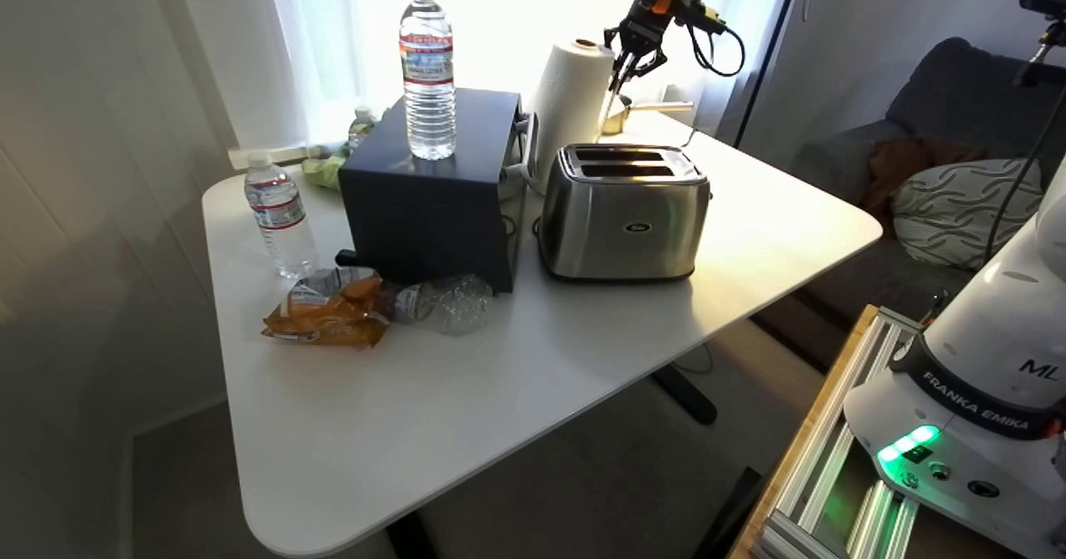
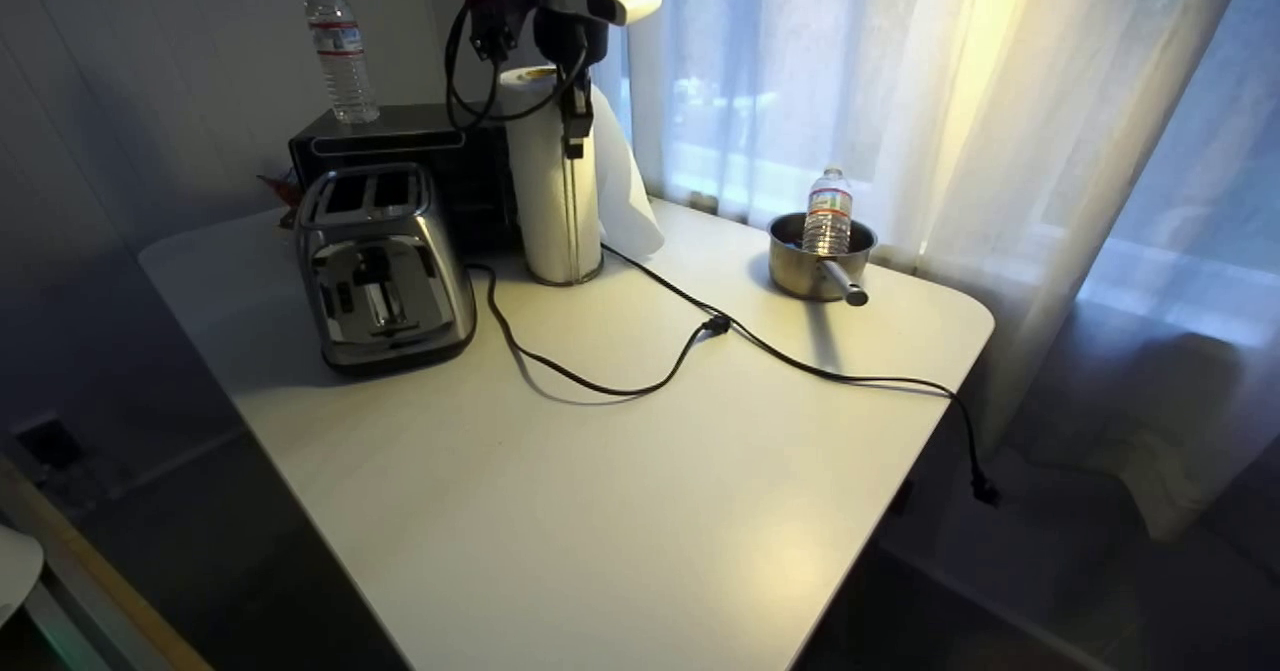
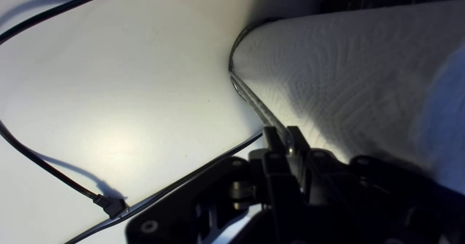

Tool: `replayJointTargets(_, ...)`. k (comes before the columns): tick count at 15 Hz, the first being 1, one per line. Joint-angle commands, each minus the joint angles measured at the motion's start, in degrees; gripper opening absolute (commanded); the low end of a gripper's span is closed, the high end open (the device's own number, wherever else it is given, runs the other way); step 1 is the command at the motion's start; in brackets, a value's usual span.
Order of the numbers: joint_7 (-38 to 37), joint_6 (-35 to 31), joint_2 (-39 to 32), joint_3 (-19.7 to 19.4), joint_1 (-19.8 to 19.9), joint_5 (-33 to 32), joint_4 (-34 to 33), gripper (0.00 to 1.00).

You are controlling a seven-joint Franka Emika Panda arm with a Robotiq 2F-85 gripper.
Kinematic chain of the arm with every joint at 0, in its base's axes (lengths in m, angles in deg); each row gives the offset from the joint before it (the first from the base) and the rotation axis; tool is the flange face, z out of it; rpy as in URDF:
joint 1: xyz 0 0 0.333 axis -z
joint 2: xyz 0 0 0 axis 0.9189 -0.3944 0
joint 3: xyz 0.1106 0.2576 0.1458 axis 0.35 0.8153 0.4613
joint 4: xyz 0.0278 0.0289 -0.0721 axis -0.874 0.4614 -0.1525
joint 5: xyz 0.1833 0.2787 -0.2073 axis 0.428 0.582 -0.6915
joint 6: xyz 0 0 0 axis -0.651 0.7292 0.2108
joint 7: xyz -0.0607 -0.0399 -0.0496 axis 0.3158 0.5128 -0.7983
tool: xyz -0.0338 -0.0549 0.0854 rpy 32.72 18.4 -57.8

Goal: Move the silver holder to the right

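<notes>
The silver holder [image 2: 570,206] is a thin metal stand with a tall white paper roll [image 2: 533,176] on it. It stands upright on the white table beside the dark oven in both exterior views, behind the toaster in an exterior view [image 1: 614,101]. A loose sheet hangs off the roll's side. My gripper [image 2: 575,146] is at the holder's side wire, near the upper half of the roll. In the wrist view the gripper [image 3: 281,135] has its fingertips closed around the top of the looped wire [image 3: 256,104]. The base ring's far side is hidden by the roll.
A silver toaster [image 2: 385,261] and a dark oven [image 1: 425,217] with a water bottle [image 1: 429,76] on top stand close to the roll. Black cords [image 2: 640,391] lie across the table [image 2: 600,491]. A pot [image 2: 800,276] holding a bottle [image 2: 828,216] stands near the curtain.
</notes>
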Motion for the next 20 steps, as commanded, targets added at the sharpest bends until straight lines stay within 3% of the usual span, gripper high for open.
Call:
replayJointTargets(1, -5.5, 3.4, 3.1, -1.0, -0.4, -3.6, -0.8, 0.03)
replayJointTargets(9, -17.0, 4.8, 2.5, -3.3, -0.1, -8.0, -8.1, 0.03)
replayJointTargets(15, -31.9, 4.3, -4.8, -5.2, 0.2, -8.7, -17.2, 0.02)
replayJointTargets(20, -39.7, 5.4, -11.1, -6.1, 1.7, -8.1, -23.9, 0.02)
